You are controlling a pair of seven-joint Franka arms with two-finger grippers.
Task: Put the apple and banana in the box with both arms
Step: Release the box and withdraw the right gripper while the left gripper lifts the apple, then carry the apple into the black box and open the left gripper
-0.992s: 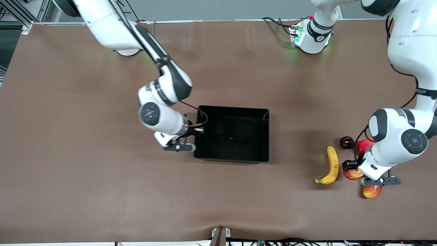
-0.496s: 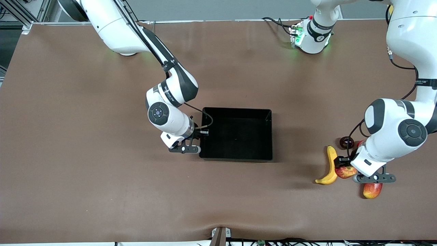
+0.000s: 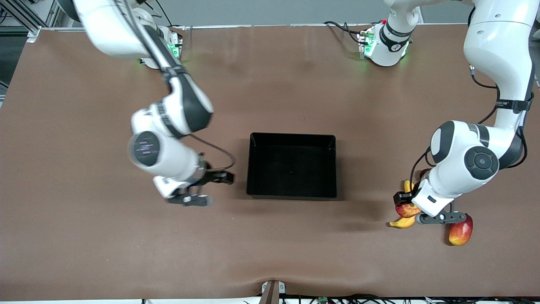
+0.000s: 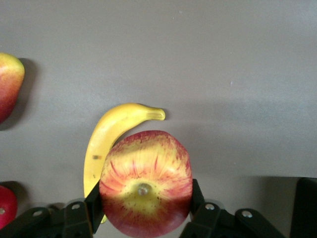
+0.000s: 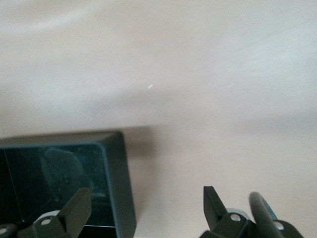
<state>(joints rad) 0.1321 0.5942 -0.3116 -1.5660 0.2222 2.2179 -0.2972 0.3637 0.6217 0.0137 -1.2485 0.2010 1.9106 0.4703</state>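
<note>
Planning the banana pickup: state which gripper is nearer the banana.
Left. The left gripper, shut on the apple, hangs right over the banana. The right gripper, open, is beside the box at its right-arm end, with the whole box between it and the banana.

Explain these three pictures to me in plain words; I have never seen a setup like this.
Two white robot arms work at a brown table. The wide picture looks down from a camera facing them; the other two come from cameras on their wrists.

The left gripper is shut on the apple and holds it above the banana, which lies on the table at the left arm's end. A red-yellow fruit lies nearby, and another red fruit peeks in at the left wrist view's edge.

The right gripper is open and holds nothing; it hangs over the table beside the black box, which sits mid-table with nothing in it.
</note>
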